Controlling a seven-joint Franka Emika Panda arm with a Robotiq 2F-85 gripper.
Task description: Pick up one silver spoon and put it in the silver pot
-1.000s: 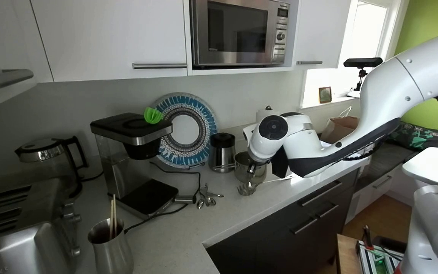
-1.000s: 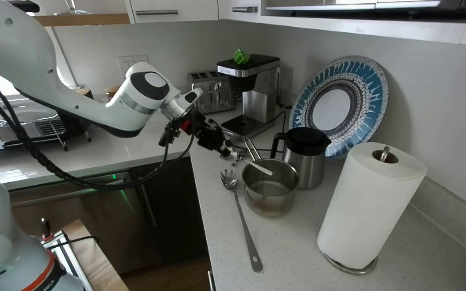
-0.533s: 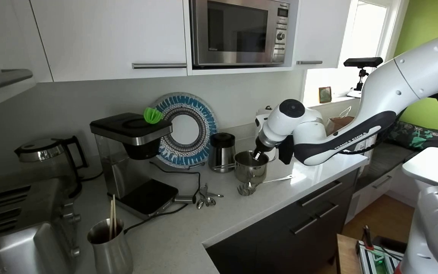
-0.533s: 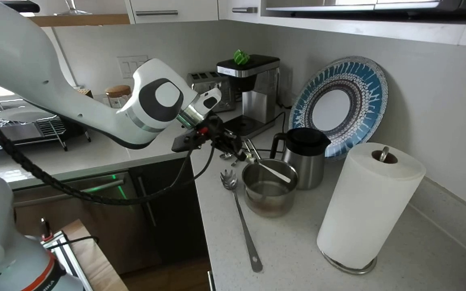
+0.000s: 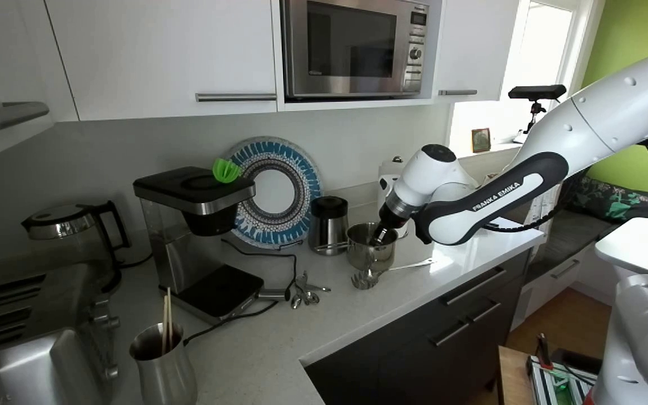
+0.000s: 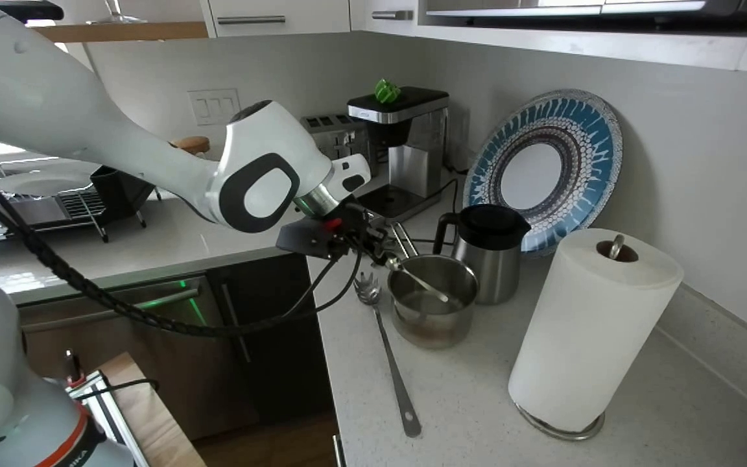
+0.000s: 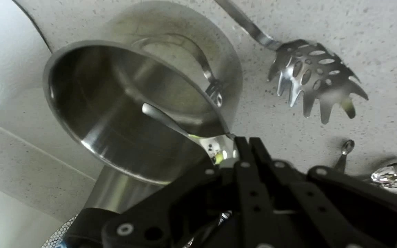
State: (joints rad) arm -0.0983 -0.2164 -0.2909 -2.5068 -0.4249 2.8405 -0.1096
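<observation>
Compared with half a second ago, the gripper (image 6: 390, 261) has dipped and tipped steeper, and the spoon (image 6: 423, 283) now reaches lower into the silver pot (image 6: 430, 329), handle first.

Left to right in an exterior view: toaster (image 5: 43, 332) in the lower left, with some cut-off letters (image 5: 1, 400) I can't make out. Middle of the frame is the pot, where it's all happening. Going by the wrist view, the fingers (image 7: 243, 151) are pressed together, pinching the spoon by its bowl end. The spoon lies up and left of them, long axis running diagonally toward the upper left, handle tip inside the pot's mouth. Whether it touches the bottom, no clue. The fingers look right beside the rim, so I'd guess the next move hangs on the bowl dropping inside, not outside.

Further right, the microwave (image 5: 352, 45) up top has a tiny badge (image 5: 419, 9), maybe "Panasonic", and the arm (image 5: 599, 126), the only one, plainly reads "FRANKA EMIKA".
</observation>
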